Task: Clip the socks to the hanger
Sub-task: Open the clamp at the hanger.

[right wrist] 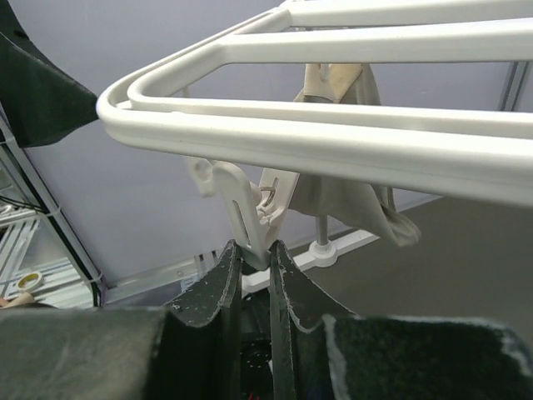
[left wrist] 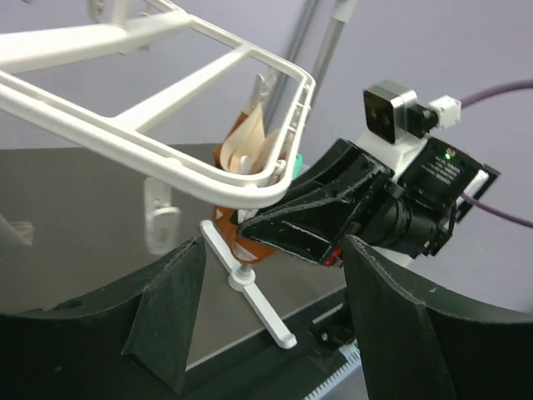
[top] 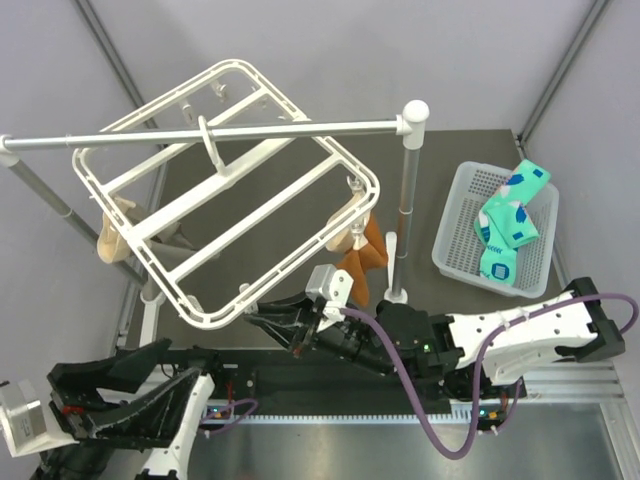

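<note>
The white hanger [top: 340,155] hangs by its hook from the grey rail [top: 200,135] and is tilted. Two teal socks [top: 510,225] lie in the white basket [top: 455,245] at the right. My right gripper [top: 262,315] reaches under the hanger's near corner. In the right wrist view its jaws [right wrist: 254,250] are shut on the lower end of a dangling white clip [right wrist: 246,208] below the hanger rim [right wrist: 333,142]. My left gripper [top: 165,375] is open and empty at the near left. In its own view [left wrist: 273,250] it faces the right gripper [left wrist: 275,221] and the hanger corner [left wrist: 275,179].
An orange sock [top: 365,250] hangs clipped at the hanger's right corner, a beige sock [top: 115,235] at its left. The rail's white post [top: 405,210] stands between hanger and basket, its foot bar [left wrist: 250,287] on the dark mat.
</note>
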